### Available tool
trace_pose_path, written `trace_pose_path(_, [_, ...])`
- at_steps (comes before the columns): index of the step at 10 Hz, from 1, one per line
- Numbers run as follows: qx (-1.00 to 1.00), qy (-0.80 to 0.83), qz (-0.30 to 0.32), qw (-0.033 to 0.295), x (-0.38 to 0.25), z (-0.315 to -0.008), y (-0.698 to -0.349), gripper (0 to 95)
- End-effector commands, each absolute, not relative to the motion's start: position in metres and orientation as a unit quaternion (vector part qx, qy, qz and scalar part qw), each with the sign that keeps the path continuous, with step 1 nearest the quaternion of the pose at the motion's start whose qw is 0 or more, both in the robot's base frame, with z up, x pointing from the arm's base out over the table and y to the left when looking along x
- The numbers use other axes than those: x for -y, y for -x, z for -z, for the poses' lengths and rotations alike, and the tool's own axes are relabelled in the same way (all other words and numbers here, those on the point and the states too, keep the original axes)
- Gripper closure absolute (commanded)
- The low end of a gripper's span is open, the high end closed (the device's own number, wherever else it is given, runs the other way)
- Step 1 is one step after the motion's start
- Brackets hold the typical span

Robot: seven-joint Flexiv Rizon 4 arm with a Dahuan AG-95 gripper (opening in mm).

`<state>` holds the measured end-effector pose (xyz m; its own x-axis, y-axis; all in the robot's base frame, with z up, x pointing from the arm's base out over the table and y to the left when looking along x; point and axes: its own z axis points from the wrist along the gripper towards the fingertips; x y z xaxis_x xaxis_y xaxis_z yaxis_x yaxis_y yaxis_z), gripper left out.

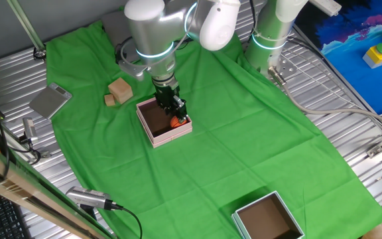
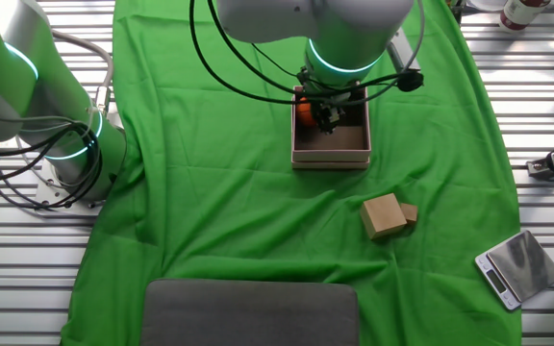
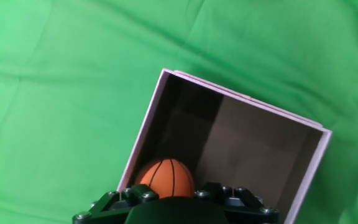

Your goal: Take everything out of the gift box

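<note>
The gift box [image 1: 152,133], pale pink with a dark brown inside, sits on the green cloth; it also shows in the other fixed view [image 2: 330,156] and the hand view [image 3: 148,124]. The orange ball [image 3: 165,177] lies in a corner of the box [image 1: 178,122] [image 2: 303,109]. My gripper [image 1: 176,113] is lowered into the box right at the ball, with a jaw on either side of it. The fingertips are hidden, so I cannot tell whether they grip it. The tan wooden cube [image 1: 121,88] [image 2: 383,215] rests on the cloth outside the box.
A small brown block [image 1: 110,100] [image 2: 409,213] touches the cube. A teal-grey-walled box [image 1: 268,218] stands at the cloth's near edge. A small scale [image 1: 50,101] [image 2: 517,267] lies partly on the cloth. A second arm's base [image 2: 61,135] stands at the side.
</note>
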<state>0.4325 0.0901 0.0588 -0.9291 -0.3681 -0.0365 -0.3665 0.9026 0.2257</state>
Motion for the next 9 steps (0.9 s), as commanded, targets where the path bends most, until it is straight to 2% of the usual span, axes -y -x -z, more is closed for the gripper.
trace_pose_path(1, [0.975, -0.188, 0.117, 0.005, -0.0909, -0.0596, -0.4321, 38.0])
trace_pose_path(7, [0.978, -0.173, 0.119, 0.007, -0.0964, -0.0523, -0.4389, 38.0])
trace_pose_path(8, [0.979, -0.165, 0.120, 0.008, -0.0963, -0.0513, -0.4392, 57.0])
trace_pose_path(9, [0.980, -0.161, 0.119, 0.009, -0.0961, -0.0509, -0.4392, 57.0])
